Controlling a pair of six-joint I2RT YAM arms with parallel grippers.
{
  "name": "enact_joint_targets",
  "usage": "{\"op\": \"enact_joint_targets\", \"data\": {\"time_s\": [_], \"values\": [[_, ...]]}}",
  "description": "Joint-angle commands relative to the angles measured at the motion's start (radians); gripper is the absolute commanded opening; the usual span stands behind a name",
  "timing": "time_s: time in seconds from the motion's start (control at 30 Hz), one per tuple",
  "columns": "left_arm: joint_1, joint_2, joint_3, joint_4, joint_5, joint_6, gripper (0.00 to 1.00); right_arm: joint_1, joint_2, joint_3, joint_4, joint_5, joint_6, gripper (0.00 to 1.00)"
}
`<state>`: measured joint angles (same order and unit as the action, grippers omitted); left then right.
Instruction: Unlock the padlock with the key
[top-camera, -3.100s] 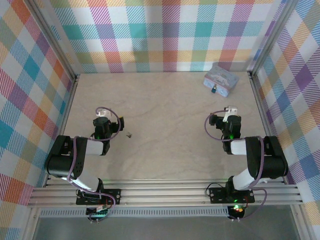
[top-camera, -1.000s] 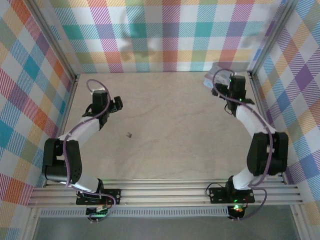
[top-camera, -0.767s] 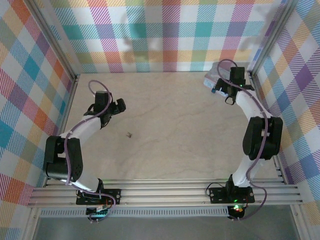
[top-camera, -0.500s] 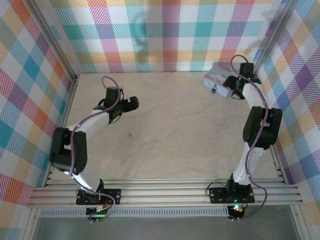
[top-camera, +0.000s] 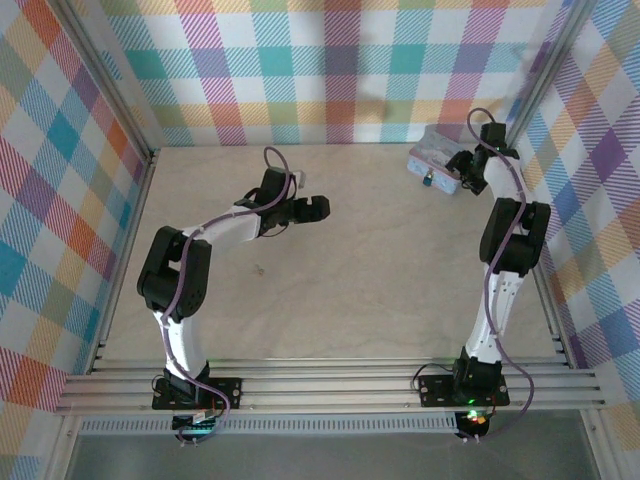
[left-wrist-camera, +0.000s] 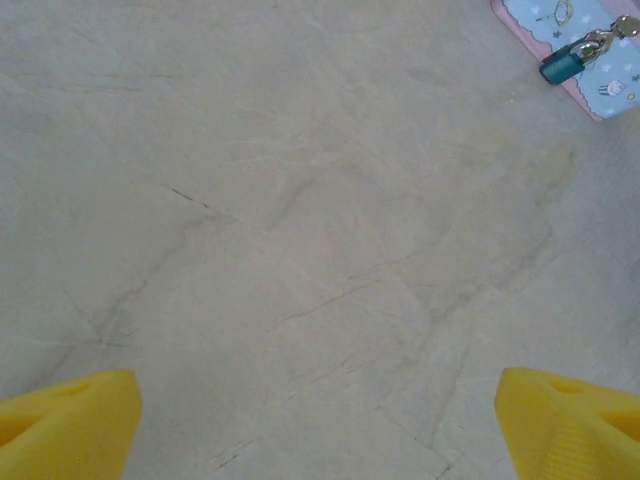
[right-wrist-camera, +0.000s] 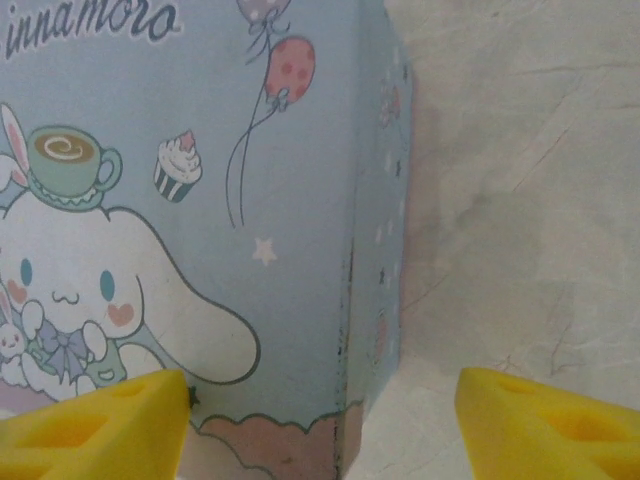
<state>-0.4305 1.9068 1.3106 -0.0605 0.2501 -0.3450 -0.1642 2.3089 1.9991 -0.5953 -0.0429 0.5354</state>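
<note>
**1. Key.** The tiny, thin, silvery-grey metal key (top-camera: 258, 268) lies flat on the pale marble-patterned tabletop (top-camera: 360, 310). It is the item nearest the arm bases, well apart from both grippers, and nothing touches it. In the overhead view it is too small to tell its long axis or which way its blade points.

**2. Left gripper.** The left gripper (top-camera: 312, 208) extends beyond the key, toward the table centre. In the left wrist view its yellow fingertips (left-wrist-camera: 65, 425) stand wide apart over bare tabletop with nothing between them, so it is open and empty. Its camera faces the lock, so the pose probably serves to sight the lock rather than to collect the key.

**3. Padlock.** The tiny dark padlock with a teal tint (left-wrist-camera: 560, 68) sits against the near wall of the pastel blue, cartoon-printed tin box (top-camera: 437, 155) at the far right of the table.
- **Long axis:** in the left wrist view it runs diagonally, with the body at lower left and the silver shackle (left-wrist-camera: 600, 42) at upper right, toward the tin.
- **Facing:** the body end therefore points away from the tin, toward open table. This likely leaves the keyway reachable.

**4. Right gripper.** The right gripper (top-camera: 466, 172) sits farthest out, at the tin's right end.
- **State:** in the right wrist view one yellow finger (right-wrist-camera: 95, 425) is over the lid and the other is beyond the side wall. The tin's edge lies between them. They are apart and no contact is visible, so the gripper is open and not clamped.
- **Purpose:** the straddle appears intended to brace the tin.
</note>
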Motion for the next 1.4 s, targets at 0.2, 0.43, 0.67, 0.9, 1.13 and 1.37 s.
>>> {"op": "enact_joint_targets", "data": {"time_s": [0.2, 0.43, 0.67, 0.9, 1.13, 1.37], "values": [[0.001, -0.001, 0.026, -0.028, 0.032, -0.014, 0.90, -0.005, -0.081, -0.176, -0.040, -0.086, -0.081, 0.59], [0.000, -0.032, 0.004, -0.077, -0.004, -0.036, 0.90, -0.004, -0.193, -0.385, 0.015, -0.194, -0.145, 0.54], [0.000, -0.059, -0.038, -0.092, -0.009, -0.076, 0.89, 0.001, -0.260, -0.511, -0.001, -0.317, -0.185, 0.50], [0.000, -0.066, -0.041, -0.121, 0.021, -0.086, 0.88, 0.047, -0.353, -0.649, 0.003, -0.339, -0.211, 0.49], [0.000, -0.109, -0.060, -0.145, 0.019, -0.063, 0.89, 0.157, -0.438, -0.780, 0.040, -0.351, -0.215, 0.49], [0.015, -0.156, -0.070, -0.192, 0.006, -0.026, 0.90, 0.304, -0.477, -0.859, 0.050, -0.360, -0.235, 0.50]]}}
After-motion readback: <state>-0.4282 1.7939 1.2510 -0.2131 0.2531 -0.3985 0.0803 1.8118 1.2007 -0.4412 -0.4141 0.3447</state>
